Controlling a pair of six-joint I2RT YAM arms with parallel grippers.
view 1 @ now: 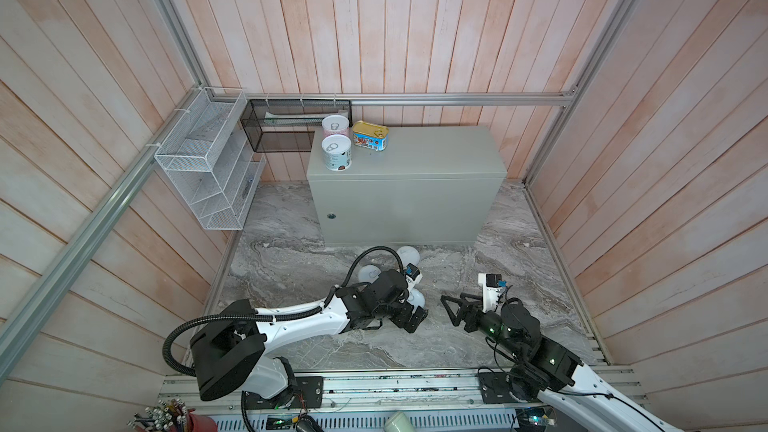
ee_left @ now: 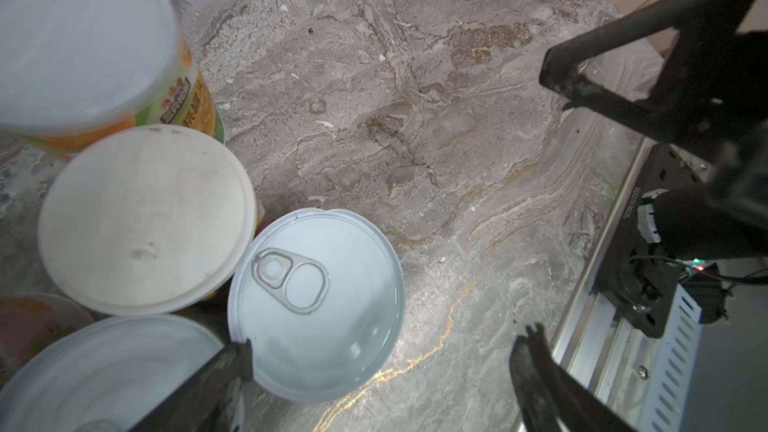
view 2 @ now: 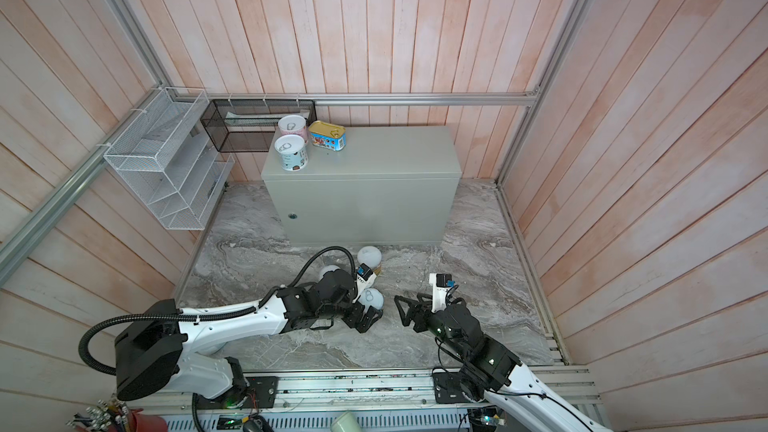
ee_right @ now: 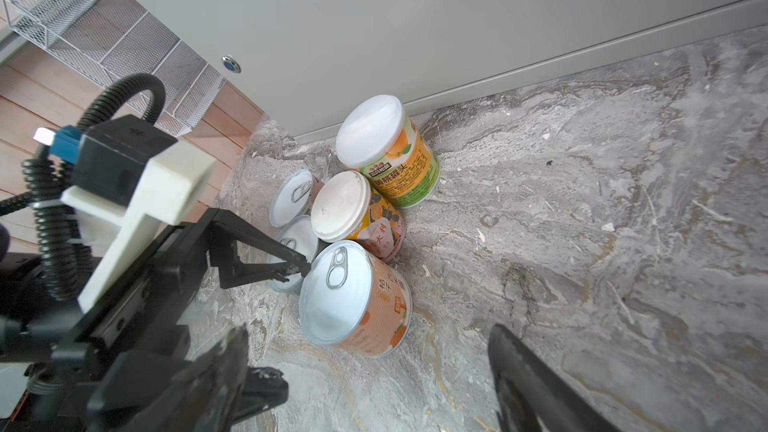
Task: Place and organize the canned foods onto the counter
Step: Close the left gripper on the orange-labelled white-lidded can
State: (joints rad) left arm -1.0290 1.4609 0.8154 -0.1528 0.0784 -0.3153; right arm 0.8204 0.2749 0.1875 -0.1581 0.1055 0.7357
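While three cans occupy worktop point(view 1: 415, 151) rear left corner (pink can point(view 1: 335, 125), blue-white can point(view 1: 336, 152) in front of it, gold tin point(view 1: 370, 135) beside), five stand clustered on marble surface point(view 1: 282, 268) near worktop front: two white-lidded cans point(ee_right: 388, 151), three pull-tab cans point(ee_right: 293, 197). Left jaws: released, spread wide over cluster, nothing grasped; one fingertip point(ee_left: 232, 367) at rim of orange-labelled can point(ee_right: 355, 299). Right jaws: released, empty, above marble surface near cluster.
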